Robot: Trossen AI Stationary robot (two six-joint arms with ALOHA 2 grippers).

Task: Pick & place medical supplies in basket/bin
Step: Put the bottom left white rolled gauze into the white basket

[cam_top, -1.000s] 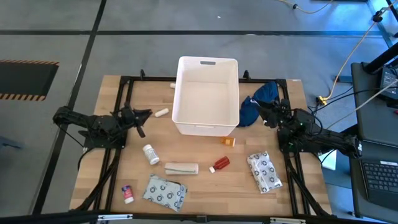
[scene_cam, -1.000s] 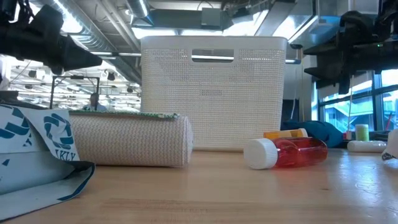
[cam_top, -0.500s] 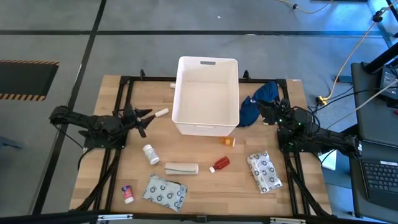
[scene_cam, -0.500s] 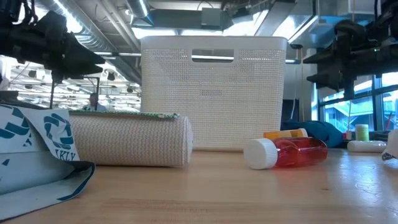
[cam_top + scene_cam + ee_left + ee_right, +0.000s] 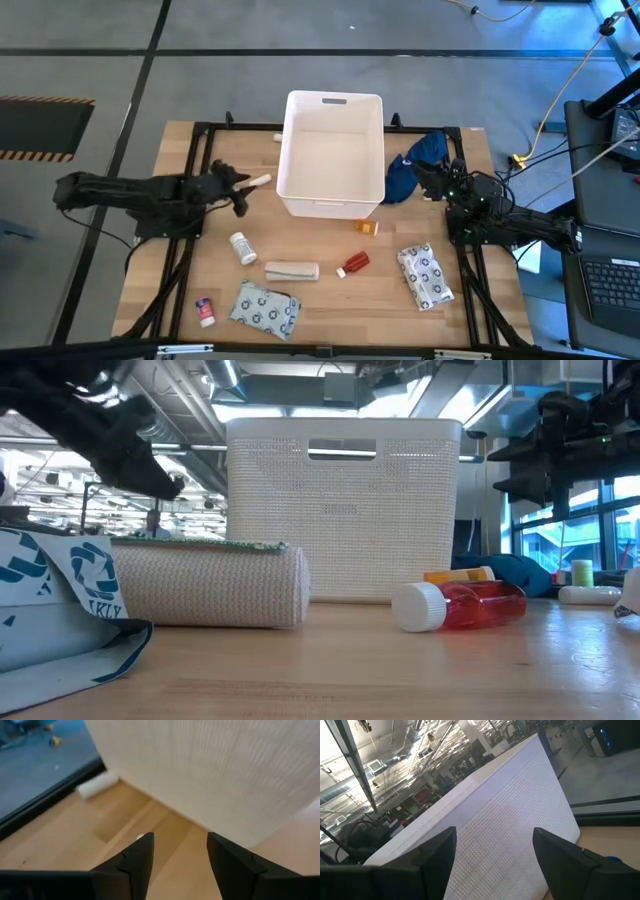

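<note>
The left gripper hangs just left of the white tub, its fingers apart and holding nothing; the left wrist view shows bare wood between the two fingers and the tub's textured wall close ahead. A small white tube lies on the wood between this gripper and the tub's left wall. The right gripper waits on the tub's right side, over the dark blue cloth bundle, its fingers spread and empty, with the tub's wall filling its wrist view.

In front of the tub on the pale wooden table lie the supplies: an orange vial just by the tub's front wall, a red vial, a beige bandage roll, a white pill bottle, a small tube with a red end and two white dotted packets. A black frame borders the table; grey floor lies beyond it.

The low view shows the tub's handle slot from the side, the red vial's white cap, and a hall with ceiling lights and ducts behind. From above, the tub's inside shows nothing in it.
</note>
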